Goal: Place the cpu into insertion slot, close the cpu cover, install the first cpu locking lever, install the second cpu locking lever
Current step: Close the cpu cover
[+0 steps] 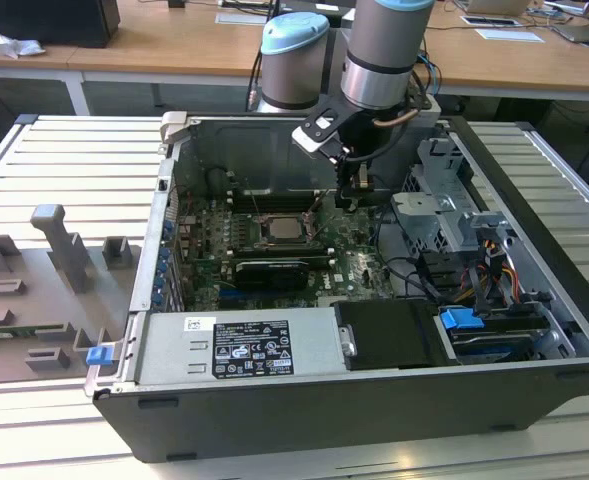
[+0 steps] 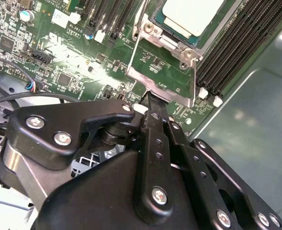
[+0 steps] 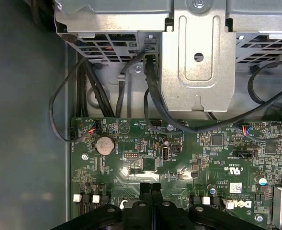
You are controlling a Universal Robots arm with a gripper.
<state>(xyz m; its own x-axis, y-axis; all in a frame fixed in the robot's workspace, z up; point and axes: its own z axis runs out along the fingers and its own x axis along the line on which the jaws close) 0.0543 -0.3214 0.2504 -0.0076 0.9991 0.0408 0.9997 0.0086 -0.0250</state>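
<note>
The cpu (image 2: 193,14) lies flat in the slot (image 2: 148,28). The gripper (image 3: 151,188) hovers just beside it, fingers pressed together, holding nothing. That chip looks light, stiff and easily damaged; I'd take it only by its edges.

The cpu (image 2: 191,14) lies in the insertion slot (image 2: 172,44).

Silver-grey cpu (image 2: 191,14), green mobo (image 3: 113,168), blk claw (image 3: 151,188).
</note>
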